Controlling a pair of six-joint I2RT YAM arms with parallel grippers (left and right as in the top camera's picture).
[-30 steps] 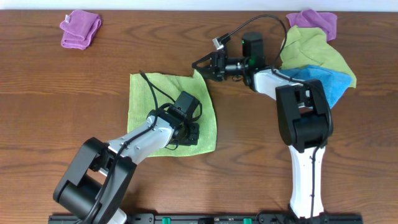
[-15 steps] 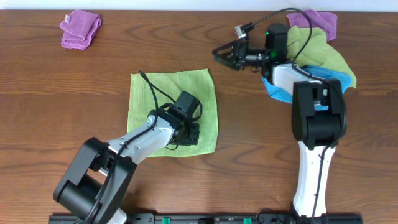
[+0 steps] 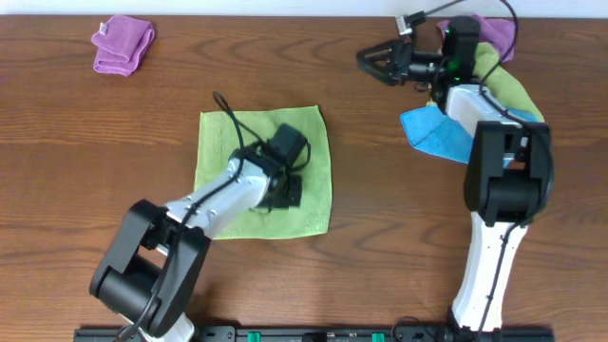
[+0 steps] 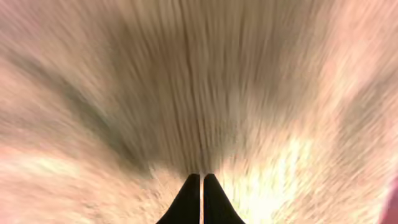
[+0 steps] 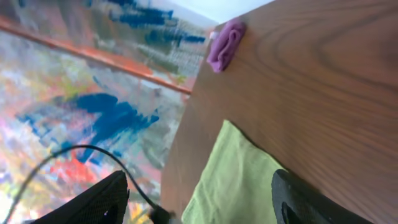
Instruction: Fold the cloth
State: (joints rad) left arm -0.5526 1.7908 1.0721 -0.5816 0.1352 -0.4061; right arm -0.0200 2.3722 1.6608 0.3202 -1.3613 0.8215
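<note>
Two green cloths (image 3: 217, 142) (image 3: 521, 93), two purple cloths (image 3: 123, 43) (image 3: 499, 33), one blue cloth (image 3: 427, 133)

the left arm (image 3: 214, 199) lies across the cloth (image 3: 223, 142), and the left tool (image 3: 290, 190), closed, covers its near right part; its left half is partly blocked. bare desk (image 3: 380, 209) runs between the cloth and the blue cloth (image 3: 432, 133). the right tool (image 3: 372, 62), jaws apart, hangs over bare wood far back. a folded purple cloth (image 3: 123, 43) sits far left, well apart.

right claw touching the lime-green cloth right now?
Apart. The overhead view shows the right claw open near the far edge, with a wide stretch of bare tabletop between it and the cloth.
</note>
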